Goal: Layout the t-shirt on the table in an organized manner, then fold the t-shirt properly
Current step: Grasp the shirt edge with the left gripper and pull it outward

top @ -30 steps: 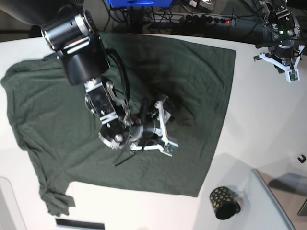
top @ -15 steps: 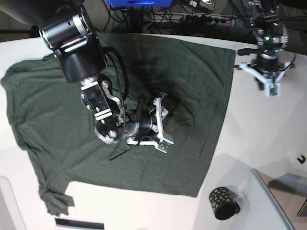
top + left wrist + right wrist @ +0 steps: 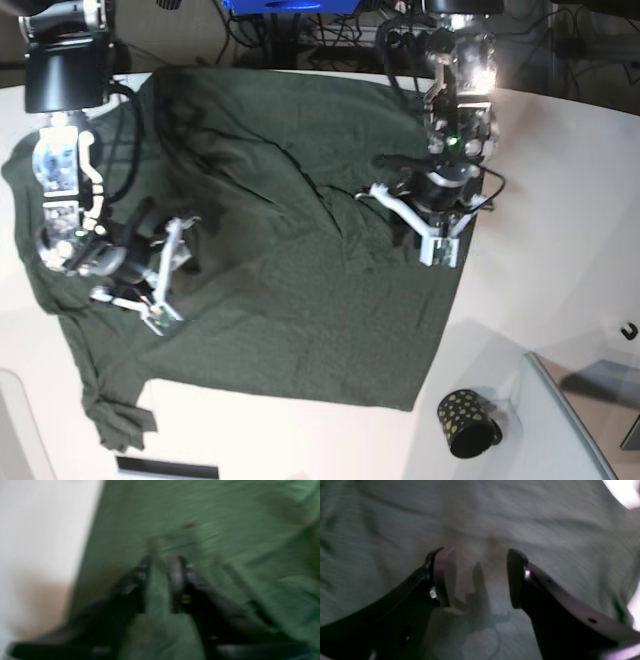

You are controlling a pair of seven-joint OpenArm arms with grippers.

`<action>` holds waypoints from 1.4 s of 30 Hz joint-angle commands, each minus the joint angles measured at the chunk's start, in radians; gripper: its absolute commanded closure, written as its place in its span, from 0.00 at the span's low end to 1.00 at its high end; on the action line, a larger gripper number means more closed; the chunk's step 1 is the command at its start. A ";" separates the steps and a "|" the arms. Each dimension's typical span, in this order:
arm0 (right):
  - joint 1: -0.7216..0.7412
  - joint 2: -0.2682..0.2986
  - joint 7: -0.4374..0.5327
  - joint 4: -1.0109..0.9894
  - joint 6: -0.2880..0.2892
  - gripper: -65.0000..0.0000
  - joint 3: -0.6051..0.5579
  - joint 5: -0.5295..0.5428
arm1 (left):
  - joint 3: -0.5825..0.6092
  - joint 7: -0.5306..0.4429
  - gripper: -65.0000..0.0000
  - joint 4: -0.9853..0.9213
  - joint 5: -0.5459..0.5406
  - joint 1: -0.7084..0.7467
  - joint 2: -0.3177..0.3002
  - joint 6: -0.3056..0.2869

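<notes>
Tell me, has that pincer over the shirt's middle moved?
Yes. The right pincer slid toward the shirt's sleeve side, away from the dotted cup.

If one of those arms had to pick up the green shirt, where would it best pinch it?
Probably the t-shirt is best pinched at its free hem corner near the black cup, coming from above and the bare table side. The fabric lies flat, so only edges and wrinkles offer the jaws something to close on; that corner looks unobstructed.

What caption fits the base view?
Two claws, left and right, work over a green t-shirt spread on the table.
</notes>
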 commanded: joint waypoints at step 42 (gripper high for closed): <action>-0.054 0.015 0.024 0.012 0.001 0.54 0.057 0.016 | 0.017 -0.022 1.00 -0.136 0.000 -0.122 0.036 0.011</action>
